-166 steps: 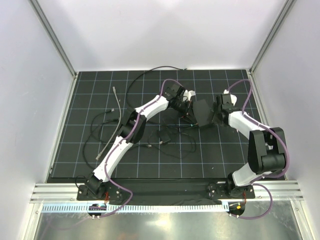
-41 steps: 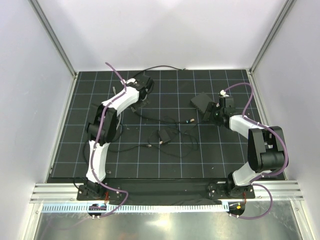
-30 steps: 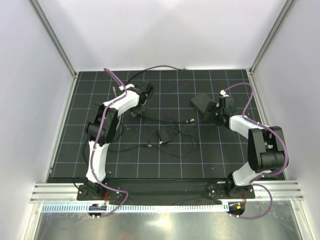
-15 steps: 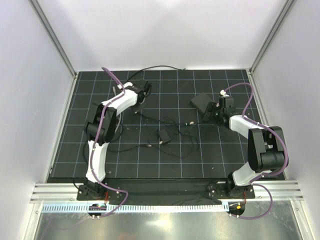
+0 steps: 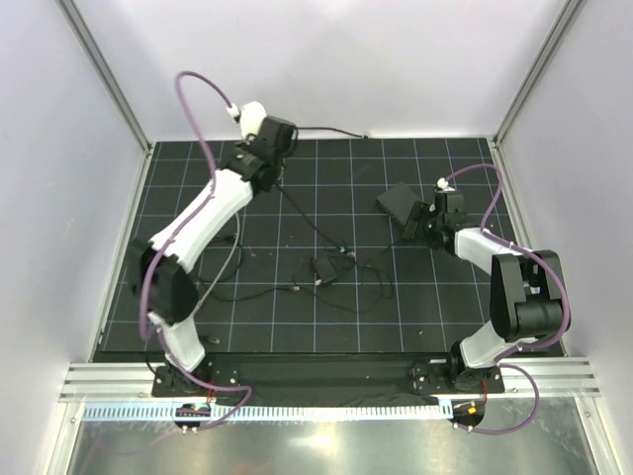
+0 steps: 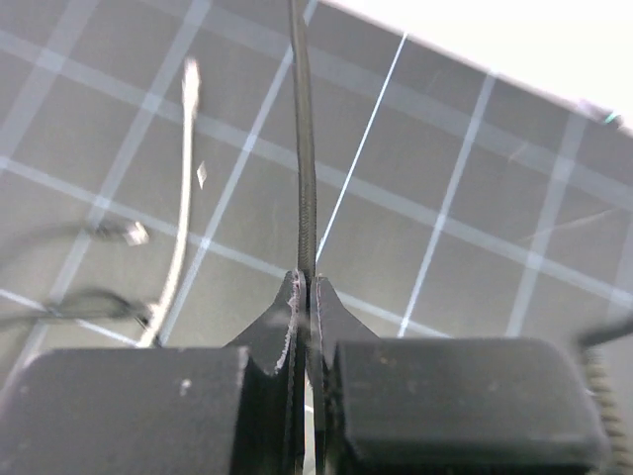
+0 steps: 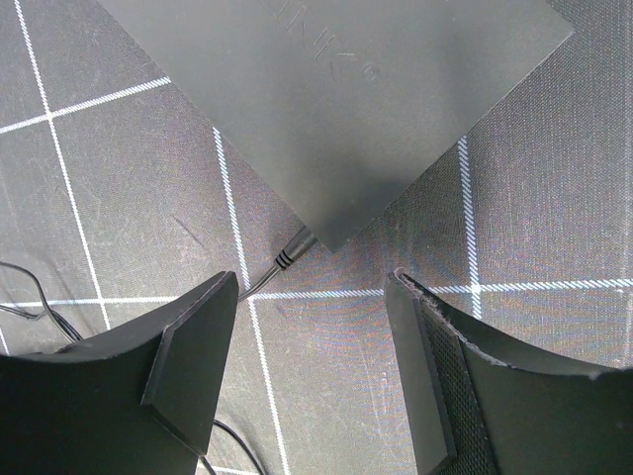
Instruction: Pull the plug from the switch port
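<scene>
— So, our left hand (image 6: 305, 287) clamps the cable (image 6: 302, 148); the plug (image 5: 342, 251) hangs well below it, off the switch (image 7: 336, 109).
— And our right hand (image 7: 316, 287) gapes at the front corner of the switch. Lifting further may snag the loose wires (image 5: 376, 282).

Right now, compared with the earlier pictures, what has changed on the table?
The left gripper, shut on the black cable, has risen and moved farther back, dragging the cable's plug leftward, away from the switch box. The right gripper stays open around the box's corner, and the box has not moved in the last second.
</scene>
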